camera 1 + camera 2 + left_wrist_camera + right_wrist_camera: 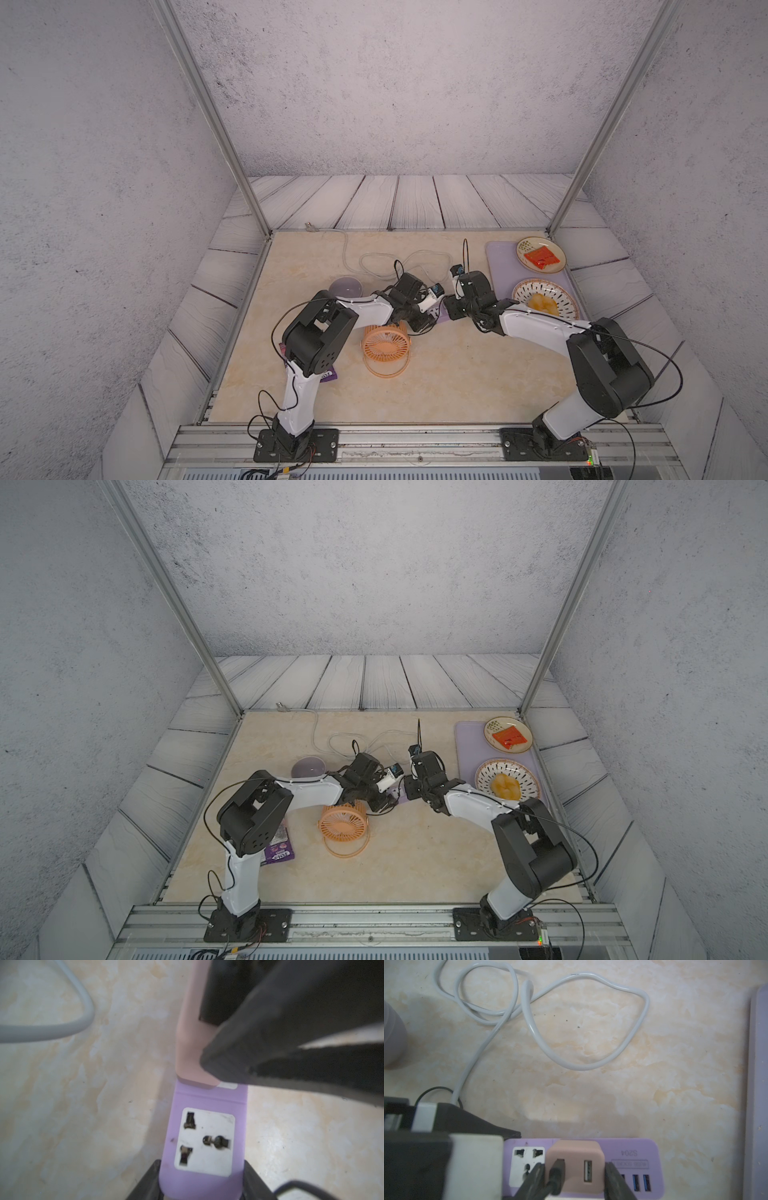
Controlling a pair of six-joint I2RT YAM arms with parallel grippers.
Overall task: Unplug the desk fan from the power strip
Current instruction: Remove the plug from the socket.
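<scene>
Nearest the robot's base, well short of the power strip [629, 1145] and out to its left, a purple packet [278, 845] lay flat with the left arm crossing over part of it. The desk fan [386, 345] stood just on the near side of the strip on its hoop stand, its orange grille tipped upward.

At the strip itself the two arms met. The left gripper [202, 1186] was clamped across the strip's left end, one dark finger on each long side, just beside a white socket face [205, 1142]. On the next socket along sat the pink plug block [575, 1165], its base against the lilac top. The right gripper [574, 1184] was closed on that block, with a finger pressed to each of its sides. The fan's thin black cord [556, 1174] entered one port in the block's top. To the right of the block, a row of small blue ports [641, 1182] ran along the strip.

To the left of the strip and a little farther back stood a lilac bowl [345, 286]. To the strip's right lay a flat lilac tray [498, 266] carrying two plates. One plate, holding yellow food [542, 307], was about level with the strip. The other, bearing a red packet [541, 257], was farther back.

Beyond the strip its whitish cable [583, 1066] lay in loose loops, trailing off toward the table's far edge.
</scene>
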